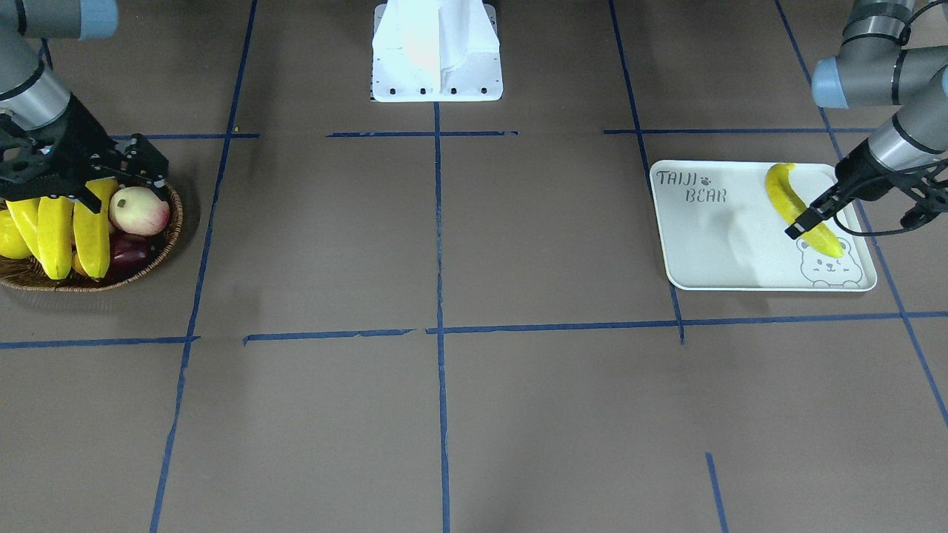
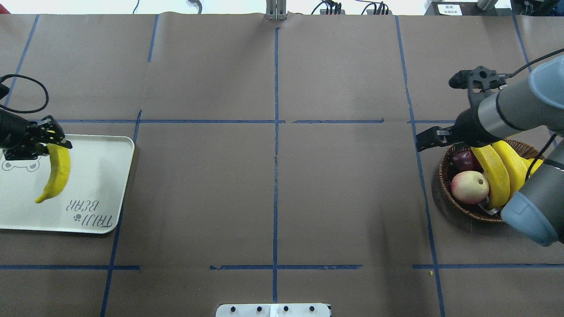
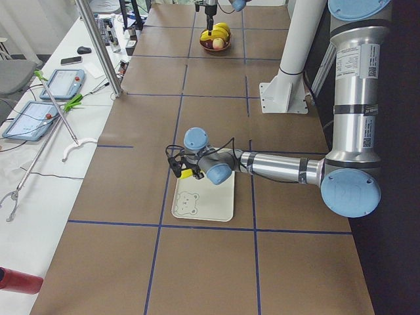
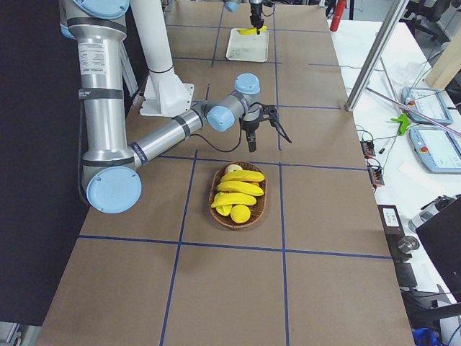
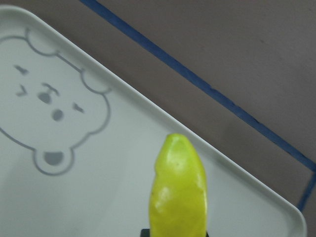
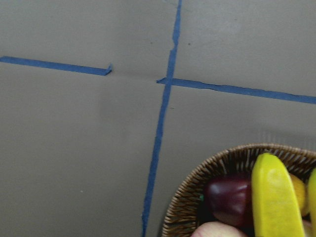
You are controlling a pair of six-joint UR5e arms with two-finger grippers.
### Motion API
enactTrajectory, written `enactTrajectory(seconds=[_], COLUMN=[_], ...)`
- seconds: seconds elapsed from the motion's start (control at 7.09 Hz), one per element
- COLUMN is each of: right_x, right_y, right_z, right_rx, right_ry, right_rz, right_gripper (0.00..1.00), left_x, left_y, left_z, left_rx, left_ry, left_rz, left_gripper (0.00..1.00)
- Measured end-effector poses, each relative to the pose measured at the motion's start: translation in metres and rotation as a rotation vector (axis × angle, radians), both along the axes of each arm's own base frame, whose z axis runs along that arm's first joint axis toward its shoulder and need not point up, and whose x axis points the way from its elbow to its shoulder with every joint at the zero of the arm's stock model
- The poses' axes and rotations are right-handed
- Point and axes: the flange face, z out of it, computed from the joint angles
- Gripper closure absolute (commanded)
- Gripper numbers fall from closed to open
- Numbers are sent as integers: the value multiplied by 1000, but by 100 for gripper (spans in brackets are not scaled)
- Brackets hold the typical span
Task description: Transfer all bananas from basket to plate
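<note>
While the left gripper [image 2: 44, 143] pinches one banana [image 2: 56, 172] low over the plate [image 2: 94, 176], the right gripper [image 1: 92, 178], fingers spread, hovers over the remaining bananas [image 1: 70, 233] in the basket [image 1: 159, 255].

2 silver arms, pale-blue joint caps, black cabled pincers, white base.

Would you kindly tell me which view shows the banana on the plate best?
Overhead exterior: the banana shows full length on the plate, the left gripper at its end. Front-facing has a finger crossing it; the left wrist view shows only its tip; in both side views it is tiny.
</note>
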Motion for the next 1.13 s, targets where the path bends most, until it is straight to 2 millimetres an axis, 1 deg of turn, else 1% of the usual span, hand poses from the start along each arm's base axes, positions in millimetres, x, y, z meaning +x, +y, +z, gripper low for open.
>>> enactTrajectory(seconds=[0.14, 0.28, 0.42, 0.56, 0.85, 0.99, 1.13], right_x=[13, 18, 21, 22, 22, 23, 24], right_y=[0, 0, 0, 0, -1, -1, -2], right_z=[9, 13, 14, 15, 14, 14, 15], right_rx=[10, 13, 14, 15, 16, 15, 13], right_ry=[9, 13, 14, 14, 14, 14, 14], right_rz=[-10, -13, -13, -13, -12, -11, -8], right_gripper=[0, 0, 0, 0, 0, 0, 0], left_x=[-12, -21, -27, -30, -30, -30, -29], left_y=[-1, -3, -4, -6, -12, -13, -15], left_z=[33, 62, 78, 84, 82, 78, 69], left_rx=[8, 8, 2, 0, 14, 26, 38], left_ry=[-33, -55, -67, -70, -68, -62, -41], left_rz=[18, 23, 20, 16, 18, 20, 26], left_gripper=[97, 84, 65, 1, 0, 0, 0])
